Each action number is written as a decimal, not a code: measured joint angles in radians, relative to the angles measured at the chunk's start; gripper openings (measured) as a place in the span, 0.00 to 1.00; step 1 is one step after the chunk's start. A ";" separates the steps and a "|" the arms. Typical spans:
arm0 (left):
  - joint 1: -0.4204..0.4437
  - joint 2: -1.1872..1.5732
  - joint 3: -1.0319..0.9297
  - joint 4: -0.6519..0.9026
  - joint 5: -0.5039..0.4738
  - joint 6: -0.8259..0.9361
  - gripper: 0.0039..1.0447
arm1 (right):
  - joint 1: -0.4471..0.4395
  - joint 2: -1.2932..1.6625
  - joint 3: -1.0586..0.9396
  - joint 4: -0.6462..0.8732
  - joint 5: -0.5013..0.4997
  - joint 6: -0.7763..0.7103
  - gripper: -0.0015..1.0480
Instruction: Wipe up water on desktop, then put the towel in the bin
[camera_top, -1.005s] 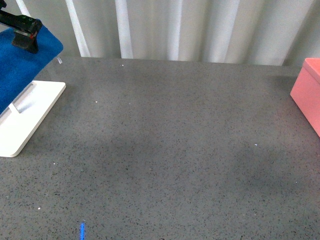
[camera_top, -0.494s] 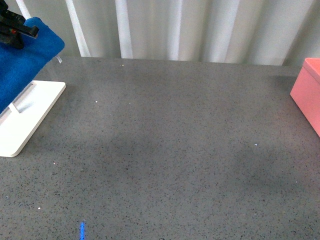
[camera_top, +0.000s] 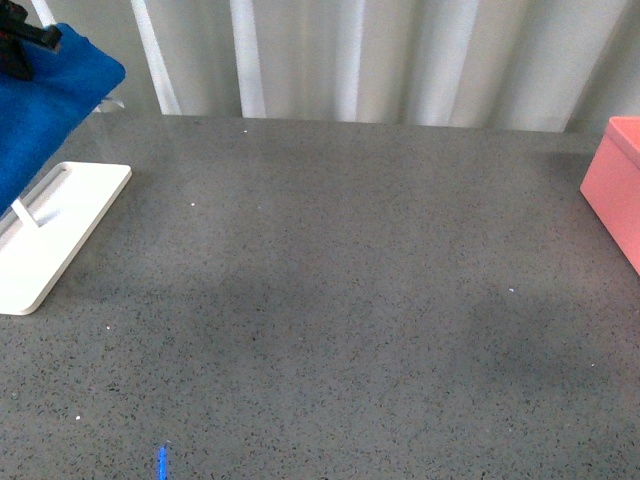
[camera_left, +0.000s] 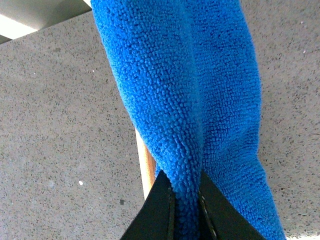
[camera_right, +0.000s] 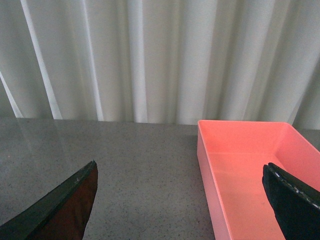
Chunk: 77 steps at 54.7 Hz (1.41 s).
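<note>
Left gripper (camera_left: 186, 202) pinching the towel (camera_left: 190, 100) hanging below it: best raised clear of the rack (camera_top: 70, 215) underneath before wiping.

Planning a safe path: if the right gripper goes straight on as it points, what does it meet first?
Probably the pink bin, at its side wall; depth is unclear, so the right gripper might first touch the desktop beside it.

Count from my station: one of each thing, two grippers.
I see one desktop (camera_top: 350, 300), one towel (camera_top: 45, 110), one bin (camera_top: 615, 185), one white rack base (camera_top: 60, 235), one wooden bar (camera_left: 146, 167) in the left wrist view, one curtain (camera_top: 400, 60), plus two grippers: the left gripper (camera_left: 186, 202) and the right gripper (camera_right: 180, 175).
</note>
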<state>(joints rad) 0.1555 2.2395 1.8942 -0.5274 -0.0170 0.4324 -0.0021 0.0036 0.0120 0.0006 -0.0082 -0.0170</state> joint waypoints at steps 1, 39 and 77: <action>0.001 -0.003 0.004 -0.002 0.001 0.000 0.04 | 0.000 0.000 0.000 0.000 0.000 0.000 0.93; -0.235 -0.533 -0.278 0.297 0.466 -0.254 0.04 | 0.000 0.000 0.000 0.000 0.000 0.000 0.93; -0.640 -0.372 -0.734 1.085 0.536 -0.654 0.04 | 0.000 0.000 0.000 0.000 0.000 0.000 0.93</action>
<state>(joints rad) -0.4843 1.8675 1.1603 0.5571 0.5194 -0.2218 -0.0021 0.0036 0.0120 0.0006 -0.0082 -0.0170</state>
